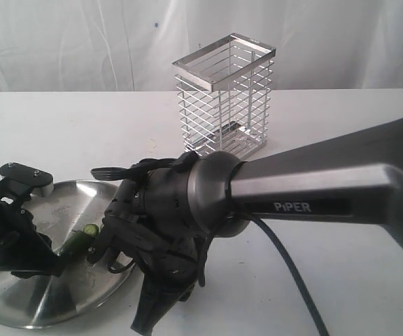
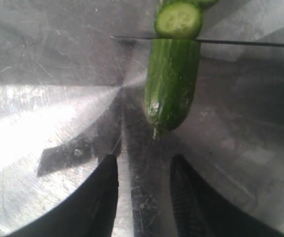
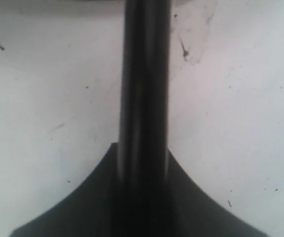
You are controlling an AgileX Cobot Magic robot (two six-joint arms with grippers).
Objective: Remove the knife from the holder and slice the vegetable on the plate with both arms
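Right tool is clenching the knife mid-slice through the vegetable on the plate at the surface's eight o'clock; released left tool is likely needing to pin it next

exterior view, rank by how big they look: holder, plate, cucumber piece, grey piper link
1. grey PiPER link, though it sits nearest the camera, so its lead is unsure
2. plate, though partly covered
3. holder
4. cucumber piece, clearly smallest
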